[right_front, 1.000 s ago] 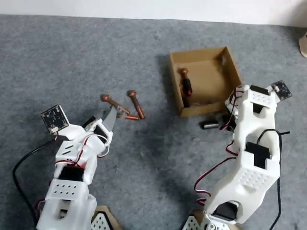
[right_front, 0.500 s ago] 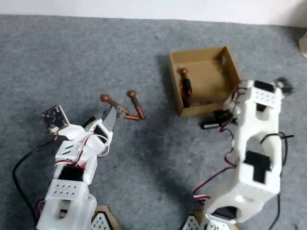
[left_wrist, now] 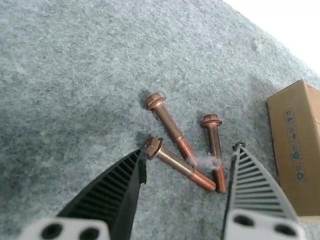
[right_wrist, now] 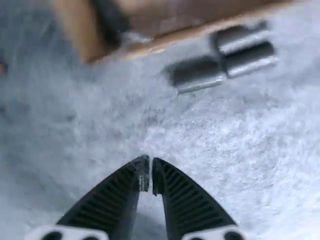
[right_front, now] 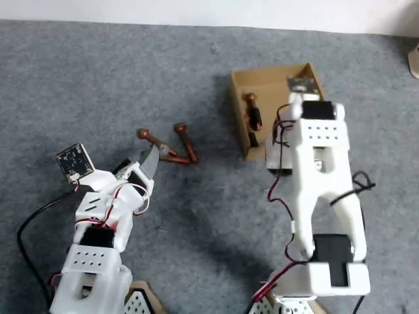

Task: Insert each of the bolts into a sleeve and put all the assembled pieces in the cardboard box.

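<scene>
Three copper bolts (left_wrist: pixel 177 164) lie close together on the grey carpet, also seen from above as bolts (right_front: pixel 184 141). My left gripper (left_wrist: pixel 190 152) is open just short of them, a finger on either side of the nearest bolt; its place from above is left gripper (right_front: pixel 148 161). The cardboard box (right_front: pixel 308 72) holds two bolts in black sleeves (right_front: pixel 253 118). Three loose black sleeves (right_wrist: pixel 197 75) lie on the carpet along the box's near wall (right_wrist: pixel 150 20). My right gripper (right_wrist: pixel 148 176) is shut on nothing, low over the carpet short of those sleeves.
The right arm's white body (right_front: pixel 317 163) covers the box's front right corner and most of the loose sleeves from above. Open carpet (right_front: pixel 98 78) stretches to the left and far side. A tan object (right_front: pixel 414 60) sits at the right edge.
The right arm has swung left, from beside the box's right corner to over its front wall and the loose sleeves. The left arm and bolts have not moved.
</scene>
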Action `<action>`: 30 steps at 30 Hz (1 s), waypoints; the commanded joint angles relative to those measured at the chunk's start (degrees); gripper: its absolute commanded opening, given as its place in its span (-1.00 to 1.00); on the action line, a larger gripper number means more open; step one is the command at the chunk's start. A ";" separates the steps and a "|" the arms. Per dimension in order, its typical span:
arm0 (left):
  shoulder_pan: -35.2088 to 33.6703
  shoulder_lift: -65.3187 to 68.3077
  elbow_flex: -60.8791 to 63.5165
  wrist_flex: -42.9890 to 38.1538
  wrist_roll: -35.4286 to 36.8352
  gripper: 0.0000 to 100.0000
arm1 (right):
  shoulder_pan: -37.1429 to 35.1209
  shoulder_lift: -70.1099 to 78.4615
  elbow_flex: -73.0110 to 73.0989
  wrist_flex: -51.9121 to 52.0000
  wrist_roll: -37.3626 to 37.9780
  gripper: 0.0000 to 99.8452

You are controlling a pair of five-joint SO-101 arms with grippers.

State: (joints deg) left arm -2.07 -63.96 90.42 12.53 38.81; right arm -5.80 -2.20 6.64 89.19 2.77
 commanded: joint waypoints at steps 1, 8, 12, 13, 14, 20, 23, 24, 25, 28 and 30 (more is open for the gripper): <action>1.01 -0.84 -0.40 -0.35 -0.35 -0.49 | 0.48 3.03 -1.10 -0.13 3.60 -0.99; 1.10 -0.84 -0.40 -0.35 -0.35 -0.49 | 3.47 12.44 -1.63 -4.97 41.67 -0.99; 1.10 -0.84 -0.48 -0.35 -0.35 -0.49 | 4.44 12.35 -2.68 0.75 55.74 -0.99; 1.10 -0.84 -0.48 -0.35 -0.35 -0.49 | 4.53 12.35 -4.26 1.89 59.43 -0.99; 1.10 -0.84 -0.48 -0.35 -0.35 -0.49 | 4.79 12.44 -5.85 2.77 63.47 -0.99; 1.10 -0.84 -0.48 -0.35 -0.35 -0.49 | 7.60 12.53 -12.62 6.46 85.10 -0.92; 1.10 -0.84 -0.48 -0.35 -1.32 -0.49 | 8.13 12.97 -15.16 6.02 85.89 -0.67; 1.10 -0.84 -0.31 -0.35 -2.73 -0.49 | 8.13 12.97 -15.69 6.02 86.07 -0.64; 1.19 -0.84 -0.31 -0.35 -3.52 -0.49 | 8.13 13.05 -16.13 5.93 87.12 -0.65; 1.19 -0.84 -0.31 -0.35 -3.60 -0.49 | 7.43 13.05 -15.87 5.93 91.08 -0.69; 1.19 -0.84 -0.31 -0.35 -3.60 -0.49 | 7.16 13.93 -15.69 6.02 91.60 -0.70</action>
State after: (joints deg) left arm -2.07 -63.96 90.42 12.53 35.65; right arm 1.67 11.43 -6.81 94.90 92.44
